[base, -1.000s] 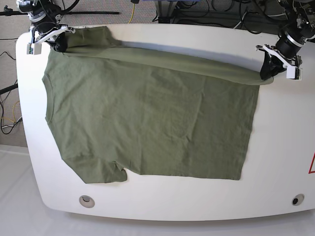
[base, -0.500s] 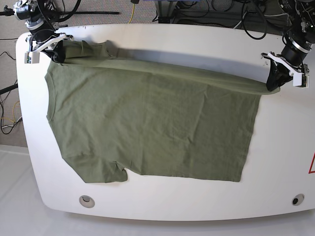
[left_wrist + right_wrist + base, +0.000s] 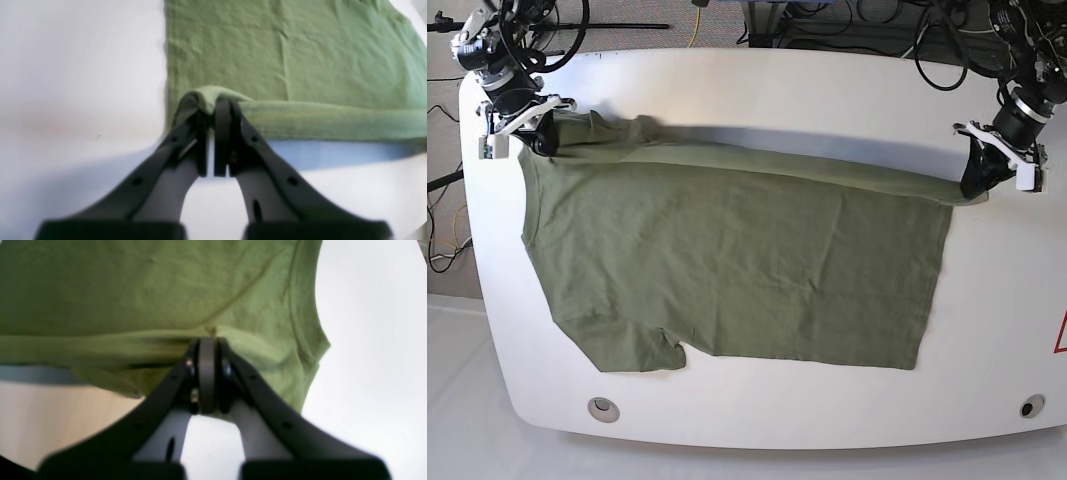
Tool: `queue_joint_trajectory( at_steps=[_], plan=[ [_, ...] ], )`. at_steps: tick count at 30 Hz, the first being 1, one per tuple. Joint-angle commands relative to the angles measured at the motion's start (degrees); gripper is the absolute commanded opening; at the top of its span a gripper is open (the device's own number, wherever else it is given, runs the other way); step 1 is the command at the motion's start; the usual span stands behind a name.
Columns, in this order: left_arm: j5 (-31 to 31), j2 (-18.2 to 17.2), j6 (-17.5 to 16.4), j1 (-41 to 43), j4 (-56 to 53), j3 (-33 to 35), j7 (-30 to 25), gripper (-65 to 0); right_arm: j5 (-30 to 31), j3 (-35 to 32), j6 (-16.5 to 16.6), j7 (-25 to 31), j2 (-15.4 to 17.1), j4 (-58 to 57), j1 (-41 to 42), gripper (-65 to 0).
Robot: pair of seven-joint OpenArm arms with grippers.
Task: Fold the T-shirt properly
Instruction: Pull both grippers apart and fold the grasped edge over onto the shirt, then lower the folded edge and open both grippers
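The olive-green T-shirt (image 3: 727, 260) lies spread on the white table (image 3: 777, 95), collar to the left, hem to the right. Its far long edge is lifted and stretched into a taut rolled band between my two grippers. My left gripper (image 3: 972, 186) is shut on the far hem corner (image 3: 206, 96) at the right of the base view. My right gripper (image 3: 540, 140) is shut on the far shoulder seam by the sleeve (image 3: 210, 331) at the left. The near sleeve (image 3: 632, 350) lies flat at the front left.
Two round grommets sit near the table's front edge, one at the left (image 3: 604, 408) and one at the right (image 3: 1031, 407). Cables and stands (image 3: 847, 20) crowd the floor behind the table. Bare table shows right of the hem (image 3: 1007, 280).
Both grippers have moved toward the table's front edge with the shirt's far edge. The lifted band is tauter, and the far sleeve still hangs behind it.
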Motion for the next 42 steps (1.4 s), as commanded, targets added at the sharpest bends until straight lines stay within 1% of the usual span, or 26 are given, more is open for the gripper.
queue_joint_trajectory(
  at_steps=[1,6,12,18,24,32,42],
  plan=[
    [-0.82,-0.82,0.11,-0.71,-0.41,0.14,-1.12,-65.0,-0.17,-0.15,-0.07,1.66,1.11,-0.01,0.94,-65.0],
    [-0.64,-0.95,0.13,-1.74,-2.07,0.99,-1.15,-65.0,-1.95,-1.59,-0.07,2.44,1.79,-1.56,2.48,-65.0],
    [0.01,-1.42,0.25,-3.11,-4.03,0.37,-0.92,-65.0,-3.38,-4.12,-0.07,2.20,2.60,-1.41,4.31,-65.0],
    [0.94,-1.94,0.82,-4.54,-4.00,0.10,-1.13,-65.0,-4.04,-5.93,-0.07,1.90,2.24,-1.16,5.43,-65.0],
    [1.42,-2.13,1.11,-5.84,-4.85,0.10,-0.98,-65.0,-4.88,-6.73,-0.07,1.82,2.07,-1.34,6.41,-65.0],
    [2.79,-2.59,0.67,-9.21,-9.37,0.86,-1.50,-65.0,-6.68,-7.92,-0.07,1.95,2.61,-3.94,10.02,-65.0],
    [6.55,-2.48,-0.01,-12.23,-13.09,1.51,-2.24,-65.0,-7.39,-7.42,-0.07,2.24,3.05,-7.22,12.91,-65.0]
  ],
)
